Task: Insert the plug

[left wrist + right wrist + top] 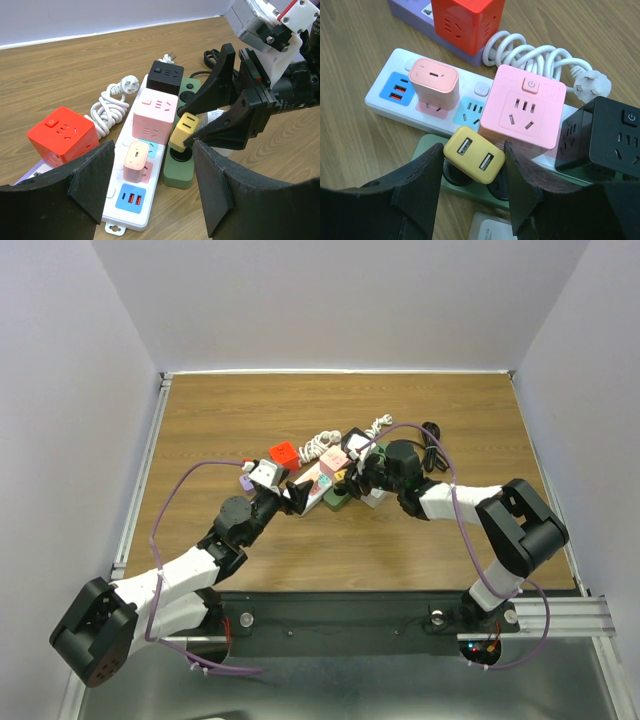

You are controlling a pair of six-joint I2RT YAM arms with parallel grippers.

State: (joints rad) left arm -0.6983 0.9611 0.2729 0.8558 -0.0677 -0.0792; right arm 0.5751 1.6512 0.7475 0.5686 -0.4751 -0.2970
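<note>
My right gripper (472, 150) is shut on the yellow plug (474, 155), a small block with two USB ports facing up. The plug is tilted, and its lower end sits over a round black socket of the green power strip (426, 144); its prongs are hidden. The left wrist view shows the same yellow plug (184, 131) pinched between the right arm's black fingers (225, 132) above the green power strip (177, 172). My left gripper (152, 150) stands open in the air, well above the near end of the white power strip (125, 212), holding nothing. From above, both grippers (290, 495) (355, 475) meet at the pile.
The white power strip (385, 95) carries a pink plug (434, 82), a pink cube socket (525, 107) and a black cube socket (605, 135). A red cube (465, 20) rests on a purple strip (410, 10). A coiled white cable (535, 52) lies beside them.
</note>
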